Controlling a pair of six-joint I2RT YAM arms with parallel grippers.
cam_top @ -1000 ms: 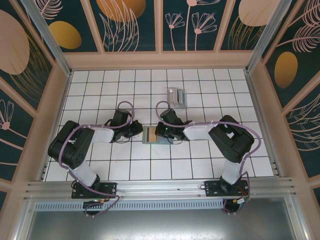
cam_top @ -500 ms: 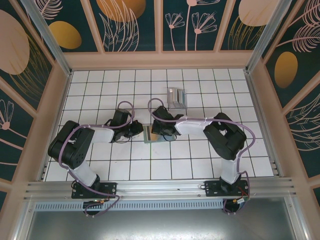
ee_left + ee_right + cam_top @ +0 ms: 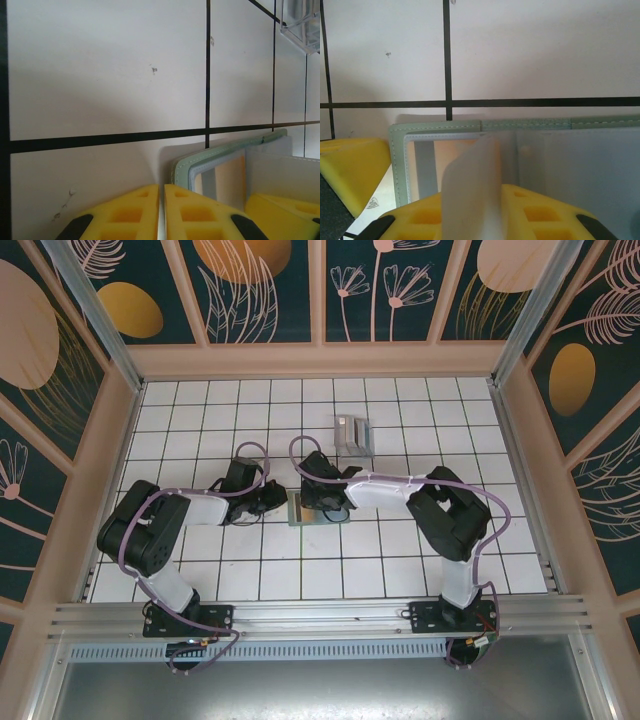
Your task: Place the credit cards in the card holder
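The sage-green card holder [image 3: 303, 510] lies opened on the white tiles, its stitched edge and window pocket [image 3: 440, 126] close in the right wrist view. My left gripper [image 3: 278, 502] sits at its left edge, yellow fingers together [image 3: 161, 212] beside the holder's rim [image 3: 225, 152]. My right gripper [image 3: 318, 502] hovers over the holder. A pale frosted strip [image 3: 470, 190] stands up between its fingertips [image 3: 470, 220] and hides the gap; I cannot tell whether it is a card or a pocket leaf. The credit cards [image 3: 352, 433] stand in a clear plastic rack further back.
Teal patterned walls with wooden frames enclose the tiled floor [image 3: 200, 420] on three sides. An aluminium rail [image 3: 320, 615] carries both arm bases at the near edge. A yellow finger [image 3: 350, 167] of the left gripper shows at the left of the right wrist view.
The right arm has shifted slightly left, its gripper staying over the holder. The left arm and the holder have stayed put.
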